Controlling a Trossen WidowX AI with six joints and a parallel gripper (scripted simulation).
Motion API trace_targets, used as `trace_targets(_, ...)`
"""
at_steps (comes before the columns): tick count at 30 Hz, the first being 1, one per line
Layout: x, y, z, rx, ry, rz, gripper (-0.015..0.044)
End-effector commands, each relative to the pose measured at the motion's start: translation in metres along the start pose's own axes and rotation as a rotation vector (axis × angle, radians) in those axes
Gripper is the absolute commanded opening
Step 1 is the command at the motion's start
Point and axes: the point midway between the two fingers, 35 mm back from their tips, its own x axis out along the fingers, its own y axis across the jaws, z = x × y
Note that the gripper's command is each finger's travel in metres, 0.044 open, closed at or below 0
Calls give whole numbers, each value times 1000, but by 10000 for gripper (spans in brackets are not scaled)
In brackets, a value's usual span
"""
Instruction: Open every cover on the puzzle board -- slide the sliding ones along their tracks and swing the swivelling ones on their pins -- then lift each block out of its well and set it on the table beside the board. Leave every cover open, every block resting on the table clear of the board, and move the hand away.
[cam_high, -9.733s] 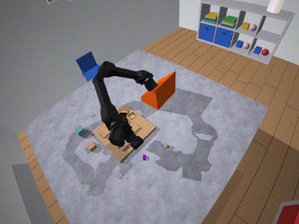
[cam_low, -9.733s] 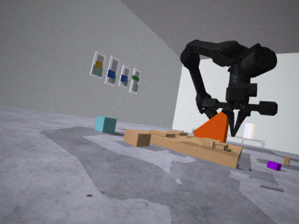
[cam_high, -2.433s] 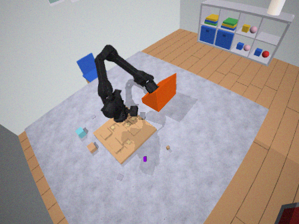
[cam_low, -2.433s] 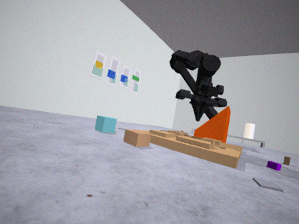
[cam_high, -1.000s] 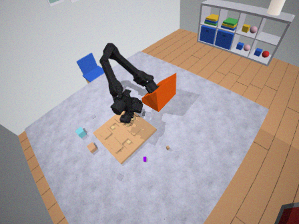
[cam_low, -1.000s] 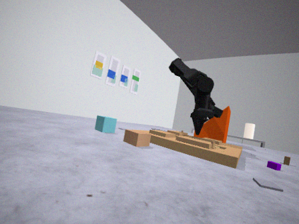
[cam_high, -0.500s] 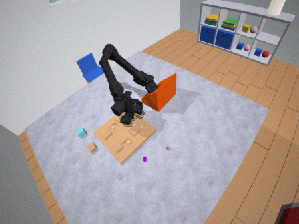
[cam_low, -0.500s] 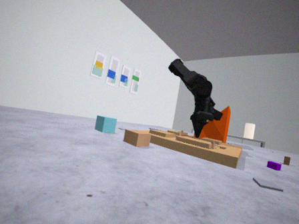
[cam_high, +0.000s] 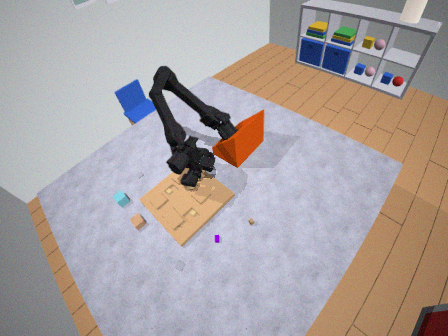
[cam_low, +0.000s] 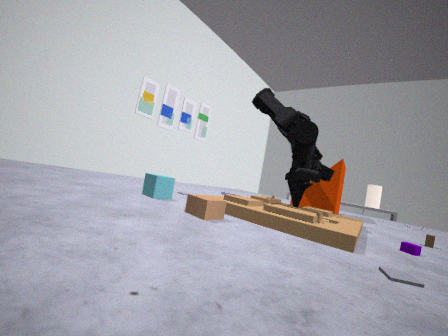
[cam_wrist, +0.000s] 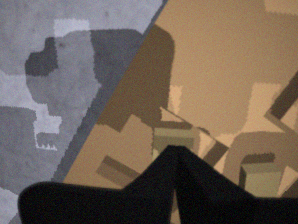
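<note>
Grey mat (cam_high: 300, 240) carries the puzzle board (cam_high: 187, 206), and the empty, closed tool (cam_wrist: 175, 150) hovers low over its back corner beside a block (cam_wrist: 172, 140) in its well, so I would push the cover slowly along its track.

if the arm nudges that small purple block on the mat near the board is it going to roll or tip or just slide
The purple block looks boxy and lies low and flat on the grey mat, so it would probably slide or pivot, not roll. Being so small beside the puzzle board, it is likely light and may skitter off. Its flat faces suggest it is rigid, though its surface grip cannot be judged.
</note>
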Motion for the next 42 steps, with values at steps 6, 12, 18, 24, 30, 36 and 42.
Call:
trace_targets(6, 1, 1, 0, -4, 6, 3, 0)
trace_targets(12, 1, 1, -1, -4, 6, 3, 0)
trace_targets(18, 1, 2, -2, -4, 6, 3, 0)
trace_targets(24, 3, 6, -4, -4, 6, 3, 0)
trace_targets(30, 4, 7, -5, 42, 6, 3, 0)
trace_targets(36, 4, 7, -5, 517, 7, 1, 0)
trace_targets(42, 4, 7, -5, 1117, 7, -1, 0)
